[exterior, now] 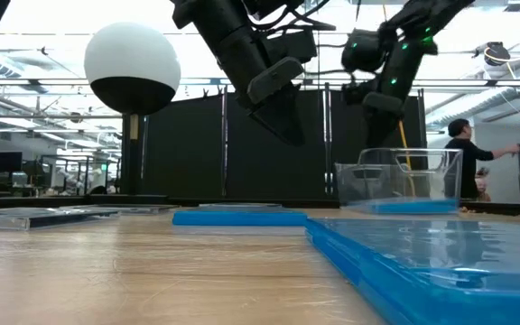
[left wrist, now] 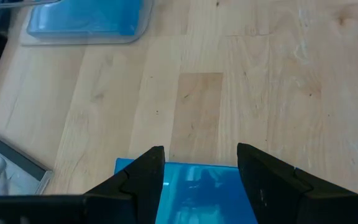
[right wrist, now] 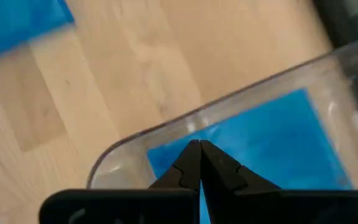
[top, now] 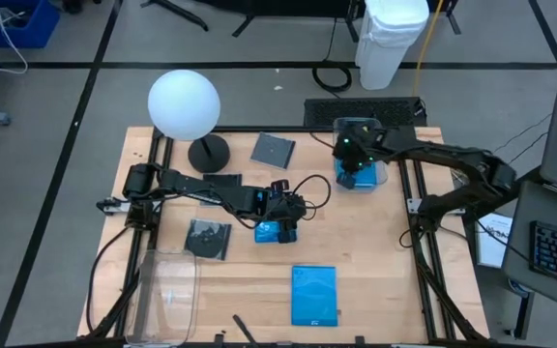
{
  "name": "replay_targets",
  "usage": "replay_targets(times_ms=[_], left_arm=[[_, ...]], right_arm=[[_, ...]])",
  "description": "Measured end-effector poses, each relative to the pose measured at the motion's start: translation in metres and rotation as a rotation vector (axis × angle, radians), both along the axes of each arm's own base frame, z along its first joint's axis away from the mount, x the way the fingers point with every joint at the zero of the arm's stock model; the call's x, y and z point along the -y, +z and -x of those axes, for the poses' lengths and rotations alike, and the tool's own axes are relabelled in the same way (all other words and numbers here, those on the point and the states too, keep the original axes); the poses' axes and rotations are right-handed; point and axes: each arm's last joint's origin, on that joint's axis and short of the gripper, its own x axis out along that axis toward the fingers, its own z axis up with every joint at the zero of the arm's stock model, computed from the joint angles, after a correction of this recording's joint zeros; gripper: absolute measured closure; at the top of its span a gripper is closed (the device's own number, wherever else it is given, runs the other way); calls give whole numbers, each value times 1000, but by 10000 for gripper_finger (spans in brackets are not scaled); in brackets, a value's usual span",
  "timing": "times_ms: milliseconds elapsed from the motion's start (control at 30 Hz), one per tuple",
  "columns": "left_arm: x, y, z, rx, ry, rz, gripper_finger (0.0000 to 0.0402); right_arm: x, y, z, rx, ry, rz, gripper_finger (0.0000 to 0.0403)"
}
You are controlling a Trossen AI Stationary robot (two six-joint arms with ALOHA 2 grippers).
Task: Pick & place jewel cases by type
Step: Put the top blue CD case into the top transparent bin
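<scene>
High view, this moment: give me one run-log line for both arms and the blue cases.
left gripper: open, over blue case mid-table | right gripper: shut, empty, above clear bin holding a blue case

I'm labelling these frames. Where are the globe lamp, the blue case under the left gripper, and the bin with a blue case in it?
globe lamp (top: 184, 102), high view, top of white globe
blue case (left wrist: 194, 186), left wrist view, top face between fingers
bin (exterior: 441, 167), low view, clear side wall
</scene>
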Motion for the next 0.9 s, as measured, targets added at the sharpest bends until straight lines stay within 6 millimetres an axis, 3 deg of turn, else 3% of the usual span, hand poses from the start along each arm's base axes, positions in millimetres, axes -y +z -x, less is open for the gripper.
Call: replay_targets(times_ms=[100, 333, 533, 667, 900], left_arm=[[0, 0, 0, -1, 11, 20, 195], [6, 4, 9, -77, -117, 111, 195], [22, 19, 40, -241, -83, 73, 195], [31, 23, 54, -293, 42, 7, 195], [35, -5, 72, -366, 161, -32, 195]], right_arm=[[-13, 24, 4, 112, 41, 60, 403], [-66, 52, 18, 387, 274, -5, 403], [-102, 29, 32, 701, 426, 6, 403], [-115, -3, 38, 852, 484, 9, 403], [-131, -43, 48, 989, 638, 0, 403]])
